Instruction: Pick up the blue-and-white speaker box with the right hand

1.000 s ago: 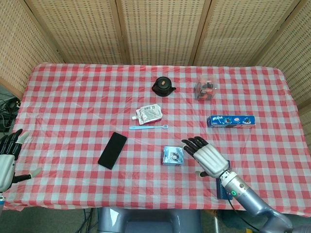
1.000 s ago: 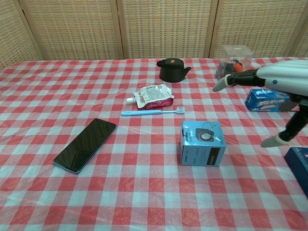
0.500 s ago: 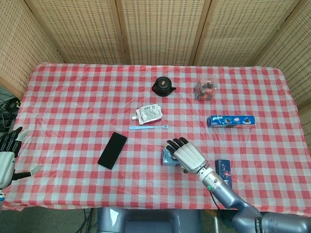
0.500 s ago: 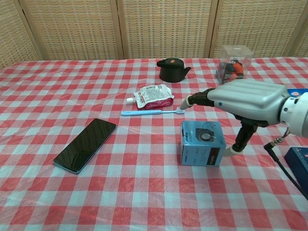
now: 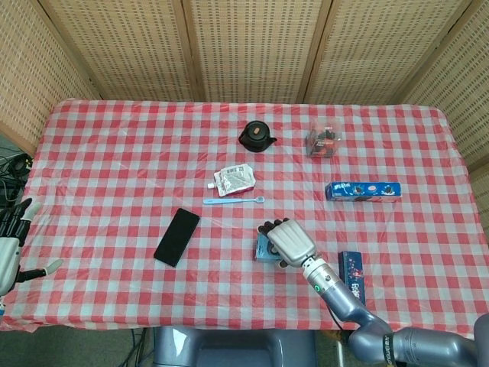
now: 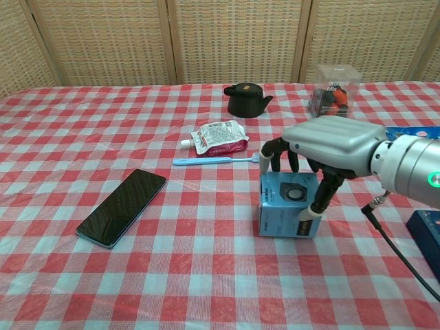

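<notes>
The blue-and-white speaker box (image 6: 283, 212) stands on the checked tablecloth near the front middle; in the head view only its left edge (image 5: 263, 246) shows under the hand. My right hand (image 6: 331, 146) (image 5: 289, 241) covers the box from above and from the right. Its fingers (image 6: 278, 151) curl over the box's back top edge, and the thumb (image 6: 317, 199) presses on the front right face. The box still rests on the table. My left hand (image 5: 9, 246) hangs off the table's left edge with its fingers apart, holding nothing.
A black phone (image 6: 122, 206) lies left of the box. Behind the box lie a blue toothbrush (image 6: 216, 160) and a pouch (image 6: 218, 136), with a black pot (image 6: 245, 99) and a clear box (image 6: 335, 88) further back. To the right are a long blue box (image 5: 363, 190) and a dark blue box (image 5: 351, 274).
My right hand moved left from beside the box to over it, then closed its fingers and thumb around it. The left hand barely moved.
</notes>
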### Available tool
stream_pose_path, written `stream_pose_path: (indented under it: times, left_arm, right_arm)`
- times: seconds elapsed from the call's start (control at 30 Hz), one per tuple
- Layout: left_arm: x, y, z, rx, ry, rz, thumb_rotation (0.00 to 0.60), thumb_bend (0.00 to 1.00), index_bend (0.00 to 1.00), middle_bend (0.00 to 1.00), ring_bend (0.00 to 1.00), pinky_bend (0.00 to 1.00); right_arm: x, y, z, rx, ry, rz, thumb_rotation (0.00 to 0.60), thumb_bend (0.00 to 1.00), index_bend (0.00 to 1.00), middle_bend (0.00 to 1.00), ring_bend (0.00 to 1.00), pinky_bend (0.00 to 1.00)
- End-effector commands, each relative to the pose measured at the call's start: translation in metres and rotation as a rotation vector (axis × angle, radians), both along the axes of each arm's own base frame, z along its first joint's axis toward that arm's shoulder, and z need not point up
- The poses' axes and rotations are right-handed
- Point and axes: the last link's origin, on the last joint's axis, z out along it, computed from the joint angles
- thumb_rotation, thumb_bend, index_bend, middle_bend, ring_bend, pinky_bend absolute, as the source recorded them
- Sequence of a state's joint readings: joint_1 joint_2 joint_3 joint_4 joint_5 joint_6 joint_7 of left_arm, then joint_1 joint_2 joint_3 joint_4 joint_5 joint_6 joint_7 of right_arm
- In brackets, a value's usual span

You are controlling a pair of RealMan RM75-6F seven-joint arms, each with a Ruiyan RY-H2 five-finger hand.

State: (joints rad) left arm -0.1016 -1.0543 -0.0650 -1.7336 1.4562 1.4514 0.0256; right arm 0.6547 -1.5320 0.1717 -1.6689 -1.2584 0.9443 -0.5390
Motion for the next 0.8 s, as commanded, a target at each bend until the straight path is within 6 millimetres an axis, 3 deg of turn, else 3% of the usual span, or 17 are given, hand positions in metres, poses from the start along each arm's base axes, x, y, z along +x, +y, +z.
stream_pose_path:
  times: [0.03, 0.2, 0.37, 0.57, 0.8]
  left_arm:
    - [0.000, 0.000, 0.000, 0.000, -0.002, 0.000, 0.600, 0.00, 0.00, 0.00, 0.00, 0.00]
    - [0.000, -0.001, 0.001, 0.000, -0.006, -0.003, 0.600, 0.00, 0.00, 0.00, 0.00, 0.00]
    - [0.001, -0.001, 0.001, 0.000, -0.006, -0.006, 0.600, 0.00, 0.00, 0.00, 0.00, 0.00]
    - [0.000, 0.000, 0.002, 0.000, -0.009, -0.002, 0.600, 0.00, 0.00, 0.00, 0.00, 0.00]
    - [0.000, 0.001, 0.002, -0.001, -0.007, 0.003, 0.600, 0.00, 0.00, 0.00, 0.00, 0.00]
  right_arm:
    - [0.010, -0.001, 0.014, 0.010, -0.090, -0.018, 0.600, 0.53, 0.51, 0.55, 0.52, 0.59]
    - [0.029, -0.008, 0.041, 0.166, -0.261, -0.168, 0.600, 0.54, 0.51, 0.55, 0.52, 0.59]
    - [0.032, -0.016, 0.053, 0.344, -0.272, -0.314, 0.600, 0.58, 0.51, 0.55, 0.53, 0.59]
    - [0.026, -0.018, 0.042, 0.535, -0.220, -0.482, 0.600, 0.64, 0.51, 0.55, 0.53, 0.59]
    - [0.027, -0.019, 0.028, 0.577, -0.142, -0.501, 0.600, 0.66, 0.51, 0.55, 0.53, 0.59]
